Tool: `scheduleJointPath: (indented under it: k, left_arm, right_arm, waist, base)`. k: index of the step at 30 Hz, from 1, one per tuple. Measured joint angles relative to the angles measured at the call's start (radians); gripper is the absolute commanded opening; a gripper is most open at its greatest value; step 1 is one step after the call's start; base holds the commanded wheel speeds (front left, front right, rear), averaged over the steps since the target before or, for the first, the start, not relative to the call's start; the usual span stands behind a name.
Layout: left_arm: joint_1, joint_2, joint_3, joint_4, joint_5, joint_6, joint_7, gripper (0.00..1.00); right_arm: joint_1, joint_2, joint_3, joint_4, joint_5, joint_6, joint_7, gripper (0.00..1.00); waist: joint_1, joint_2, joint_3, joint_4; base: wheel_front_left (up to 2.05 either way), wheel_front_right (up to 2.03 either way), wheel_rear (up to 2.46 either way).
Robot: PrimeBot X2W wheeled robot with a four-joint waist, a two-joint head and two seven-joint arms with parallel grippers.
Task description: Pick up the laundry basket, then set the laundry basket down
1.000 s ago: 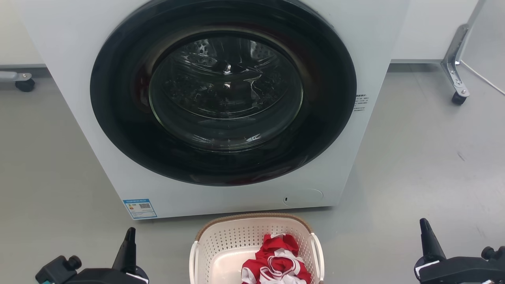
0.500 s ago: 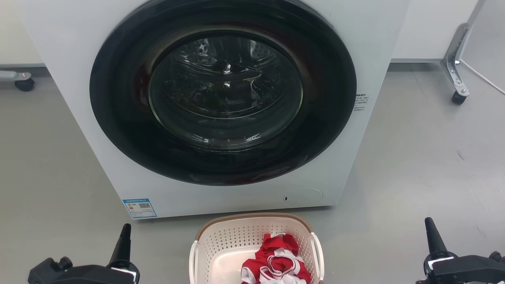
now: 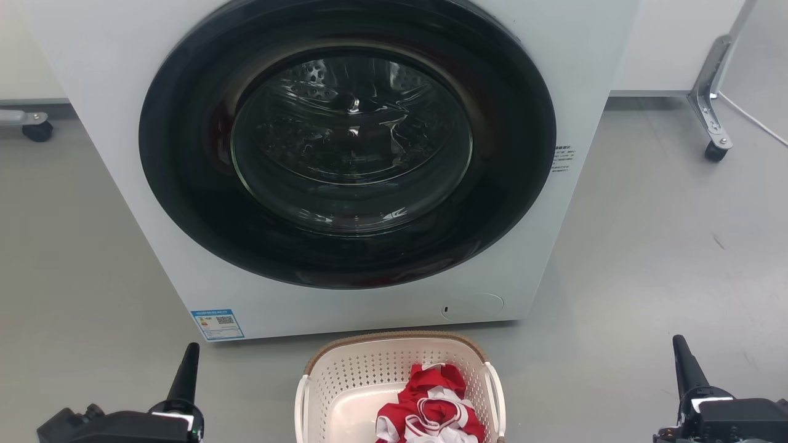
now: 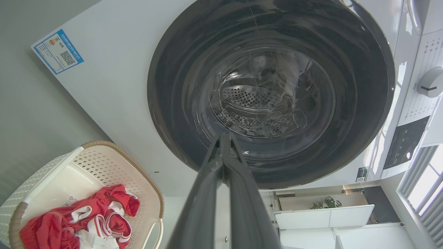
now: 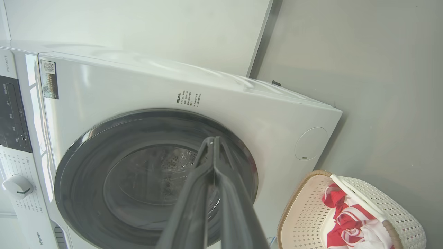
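The left gripper [image 3: 189, 357] sits at the lower left of the head view. Its two dark fingers are pressed together to a single point and hold nothing; the left wrist view shows the tips meeting. The right gripper [image 3: 679, 346] sits at the lower right with its fingers closed on each other in the same way, also empty. Both point up toward the washing machine [image 3: 98, 135].

Between them, well apart from each, the laundry basket [image 3: 351, 375] stands upright on the grey floor [image 3: 646, 246], just in front of the machine's lower edge. It has a brown rim, and a white handle [image 3: 496, 394] runs along each side. A heap of red and white clothes [image 3: 431, 412] lies inside, toward its right half.

Behind the basket, the machine's round dark door [image 3: 351, 141] is shut, and the metal drum shows through the glass. A blue sticker [image 3: 217, 324] sits at the machine's lower left corner. A metal leg on a caster [image 3: 709, 117] stands on the floor at the far right.
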Motion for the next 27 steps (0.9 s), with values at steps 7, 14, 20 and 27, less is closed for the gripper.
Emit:
scheduleJointPath:
  k: [7, 14, 20, 27]
  left_arm:
    - [-0.005, -0.006, 0.025, 0.01, -0.085, -0.018, 0.021, 0.0]
    - [-0.023, -0.017, 0.056, 0.02, -0.195, -0.036, 0.046, 0.0]
    - [-0.023, -0.019, 0.059, 0.022, -0.215, -0.043, 0.047, 0.0]
    - [-0.023, -0.019, 0.059, 0.023, -0.215, -0.043, 0.047, 0.0]
  right_arm:
    - [-0.002, 0.014, -0.031, 0.011, 0.085, 0.016, 0.027, 0.0]
    - [-0.016, 0.029, -0.072, 0.022, 0.2, 0.037, 0.057, 0.0]
    - [-0.019, 0.031, -0.075, 0.024, 0.207, 0.04, 0.061, 0.0]
    - [-0.019, 0.031, -0.075, 0.024, 0.207, 0.04, 0.061, 0.0]
  waist:
    - [0.0, 0.0, 0.001, 0.0]
    - [0.0, 0.0, 0.002, -0.001]
    - [0.0, 0.0, 0.002, -0.001]
    - [0.0, -0.0001, 0.002, -0.001]
  base:
    - [0.0, 0.0, 0.0]
    - [0.0, 0.0, 0.0]
    - [0.0, 0.0, 0.0]
    - [0.0, 0.0, 0.0]
